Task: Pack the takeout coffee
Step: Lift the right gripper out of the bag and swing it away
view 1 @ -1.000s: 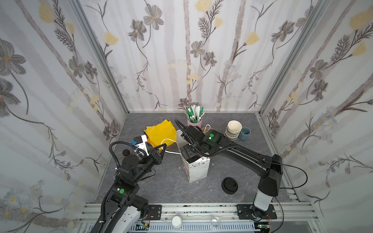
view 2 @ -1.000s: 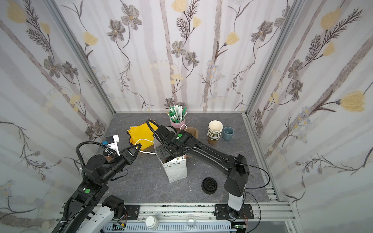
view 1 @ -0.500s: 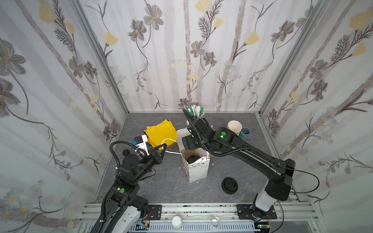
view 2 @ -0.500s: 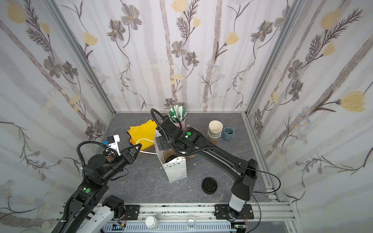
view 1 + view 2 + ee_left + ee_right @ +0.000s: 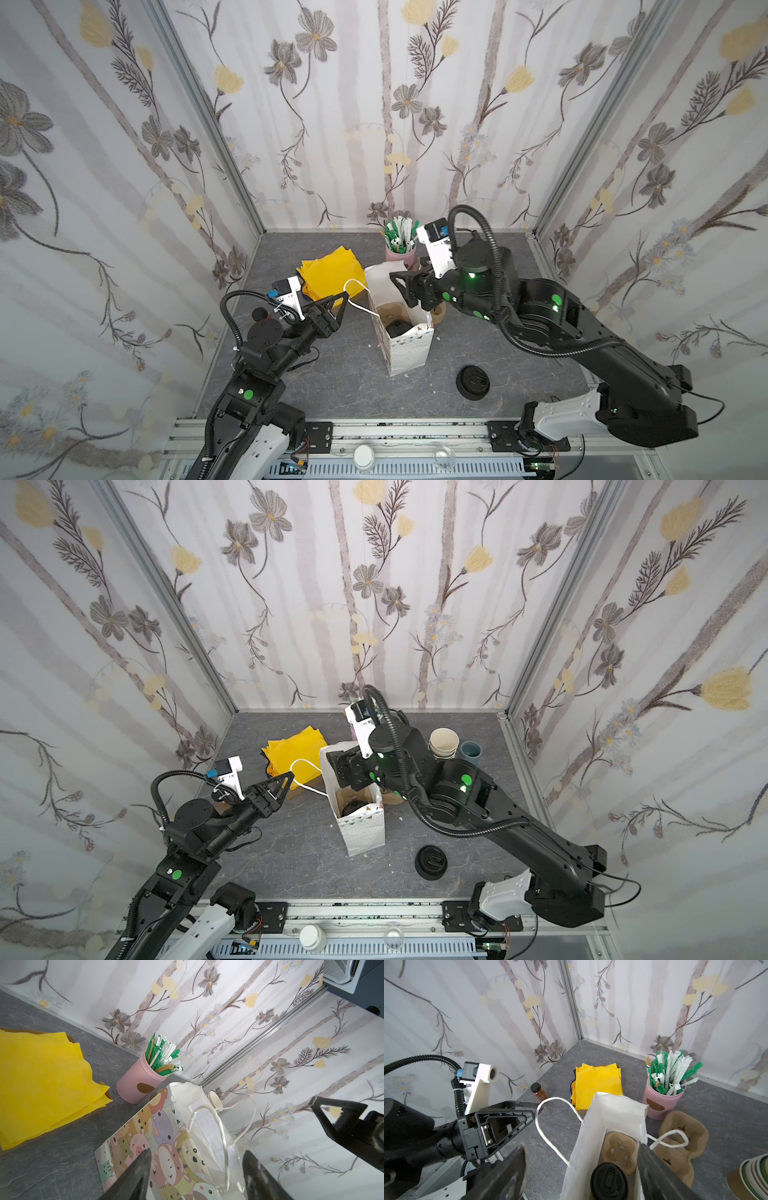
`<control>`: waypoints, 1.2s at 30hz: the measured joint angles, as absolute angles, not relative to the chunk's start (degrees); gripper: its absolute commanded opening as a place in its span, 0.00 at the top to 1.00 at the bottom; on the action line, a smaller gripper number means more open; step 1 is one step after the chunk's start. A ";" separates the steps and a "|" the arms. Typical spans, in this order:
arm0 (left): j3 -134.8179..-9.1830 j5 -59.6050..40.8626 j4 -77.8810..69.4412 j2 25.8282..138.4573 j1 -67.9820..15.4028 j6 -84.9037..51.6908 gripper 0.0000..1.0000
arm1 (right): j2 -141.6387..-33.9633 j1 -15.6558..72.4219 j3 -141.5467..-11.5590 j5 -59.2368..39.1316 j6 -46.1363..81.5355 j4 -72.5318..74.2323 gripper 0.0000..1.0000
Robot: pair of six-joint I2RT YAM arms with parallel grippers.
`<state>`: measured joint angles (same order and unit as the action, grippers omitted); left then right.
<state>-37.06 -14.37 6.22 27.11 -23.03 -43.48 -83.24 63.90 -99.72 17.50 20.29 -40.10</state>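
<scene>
Desk: Coffee is sitting where, exactly?

Field: The takeout coffee is standing upright inside the paper bag, which is standing near the middle of the table. The cup is resting in a cardboard carrier down in the bag.

Desk: And what are the arms doing?

Field: The right gripper is hovering over the bag's mouth, jaws spread wide and gripping nothing. The left gripper is gaping wide beside the bag. The white handle cord is passing between its fingers without being pinched.

Desk: Which step is this?

Field: The placing is looking done, and both arms are standing free. The next move is probably calling for the right arm to lift straight up, clear of the bag's thin walls, so that nothing tips.

Desk: How is the cup looking?

Field: It is showing mostly a round black sip lid, seen from above. Its body is hiding almost wholly beneath that.
</scene>
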 measured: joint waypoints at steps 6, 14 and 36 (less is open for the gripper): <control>-39.88 -10.81 6.37 25.21 -23.03 -42.02 0.12 | -68.49 63.44 -86.41 24.47 23.51 -40.53 0.18; -40.93 1.23 11.05 22.48 -23.03 -40.51 0.12 | -57.69 54.43 -70.57 28.47 34.30 -42.46 0.21; -38.44 12.36 17.63 38.13 -11.92 -35.64 0.15 | -60.16 38.92 -57.01 22.20 35.90 -38.57 0.21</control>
